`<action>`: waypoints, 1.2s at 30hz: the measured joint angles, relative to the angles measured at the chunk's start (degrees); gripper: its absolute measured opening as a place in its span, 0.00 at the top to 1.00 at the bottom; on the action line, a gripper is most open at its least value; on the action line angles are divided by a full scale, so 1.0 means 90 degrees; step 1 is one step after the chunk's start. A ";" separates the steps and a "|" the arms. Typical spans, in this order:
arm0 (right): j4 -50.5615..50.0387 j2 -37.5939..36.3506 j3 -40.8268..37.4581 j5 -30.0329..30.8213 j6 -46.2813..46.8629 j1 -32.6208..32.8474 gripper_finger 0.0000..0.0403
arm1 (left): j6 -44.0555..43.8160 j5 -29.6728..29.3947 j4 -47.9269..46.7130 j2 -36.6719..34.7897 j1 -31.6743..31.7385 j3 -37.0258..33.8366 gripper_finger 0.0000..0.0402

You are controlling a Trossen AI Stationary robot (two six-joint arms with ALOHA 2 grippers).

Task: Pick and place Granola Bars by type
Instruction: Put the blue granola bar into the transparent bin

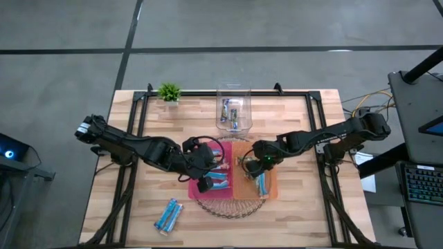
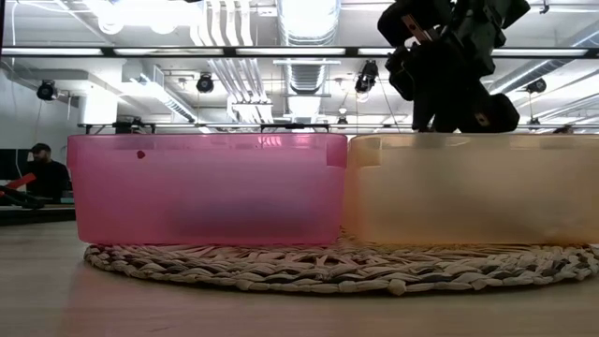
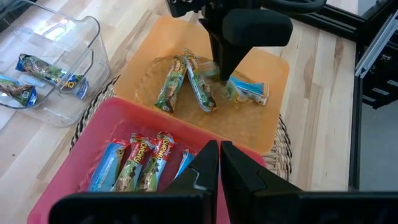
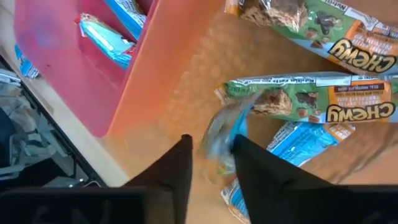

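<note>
My left gripper (image 1: 205, 181) hangs over the pink bin (image 1: 216, 168) and my right gripper (image 1: 250, 163) over the orange bin (image 1: 270, 185) beside it, both bins mid-table toward the near edge, on a woven mat (image 1: 228, 206).

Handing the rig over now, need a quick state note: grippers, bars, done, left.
Right gripper: down in the orange plastic bin, jaws around a blue-wrapped granola bar; whether it is gripped is unclear.
Left gripper: above the pink plastic bin, jaws shut, empty.
Done: three green-and-brown bars plus a blue one in orange; about four bars in pink.
Left: bars in the clear plastic tub, and two blue bars on the wooden table.
</note>
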 joint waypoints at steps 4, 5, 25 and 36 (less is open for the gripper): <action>0.0001 0.0000 -0.0002 0.0030 -0.0004 0.0000 0.61 | 0.0000 0.0000 0.0000 0.0000 0.0000 0.0000 1.00; -0.0001 0.0000 -0.0002 0.0054 -0.0012 0.0000 0.59 | 0.0000 0.0000 -0.0002 0.0000 0.0000 0.0000 1.00; -0.0007 -0.0547 0.0745 -0.0512 -0.1503 0.0565 0.58 | 0.0065 0.0032 -0.0040 -0.0082 -0.0018 0.0000 1.00; -0.0325 -0.1808 0.1121 0.1697 -0.2077 0.1768 0.89 | 0.0417 -0.0283 -0.0252 -0.0786 -0.0087 0.0017 1.00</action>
